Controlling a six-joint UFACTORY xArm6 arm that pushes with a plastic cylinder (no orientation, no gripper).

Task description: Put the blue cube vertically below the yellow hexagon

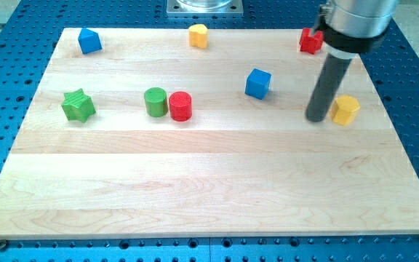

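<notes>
Across nearly the whole view lies a pale wooden board (209,182), made of long planks with a light grain, its far edge narrower than its near one. Around and under it spreads a blue metal table (413,80) pierced with a regular grid of small holes. At the view's top centre a grey metal plate (204,6) lies beyond the board's far edge. No brand, label or writing can be read anywhere.

From the view's top right comes the arm's grey and black body (356,25), ending in a straight dark rod (327,84). It carries no fingers, so nothing is clenched or held; my tip (316,118) rests on the board just left of the yellow hexagon (345,110), nearly touching it.

The blue cube (258,83) sits left of the rod and well apart from it, higher in the view than the yellow hexagon and off to its left, not below it.

At the view's left a green star (78,105) stands alone. Near the middle a green cylinder (156,101) and a red cylinder (181,106) stand side by side, touching. Along the far edge are a blue block with a peaked top (89,41), a small yellow block (198,36) whose shape is unclear, and a red block (310,41) partly hidden behind the arm.
</notes>
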